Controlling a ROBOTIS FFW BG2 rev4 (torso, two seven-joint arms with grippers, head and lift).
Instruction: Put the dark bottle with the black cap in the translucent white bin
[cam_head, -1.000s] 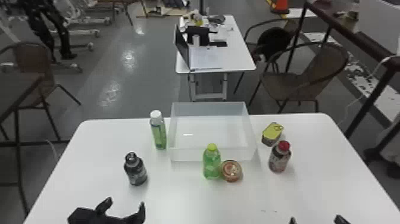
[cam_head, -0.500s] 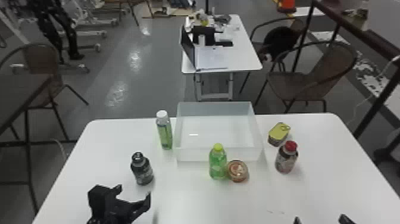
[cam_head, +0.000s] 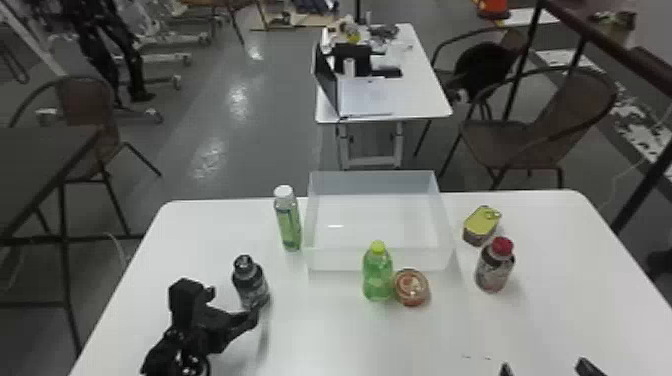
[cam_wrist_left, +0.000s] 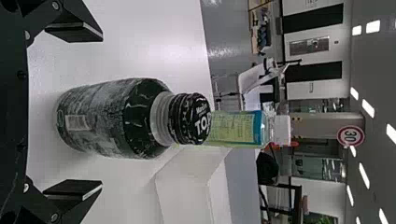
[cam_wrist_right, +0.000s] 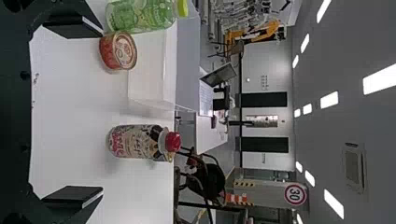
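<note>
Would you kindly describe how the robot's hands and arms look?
The left hand and right hand are black, each with two angular fingers ending in wedge-like tips. Small round screws dot the left one; the left arm is black.

From high up, the head view looked forward and down over the counter (cam_head: 320, 340); both wrist views, lower and closer, faced its far edge. All shared the bin (cam_head: 335, 260).

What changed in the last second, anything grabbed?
Left gripper moved forward, up to the dark bottle; its fingers are open and nothing was taken hold of or let go. The head view shifted slightly, so the whole scene sits further right in it. Bottle, bin and the other items stayed put on the table.
</note>
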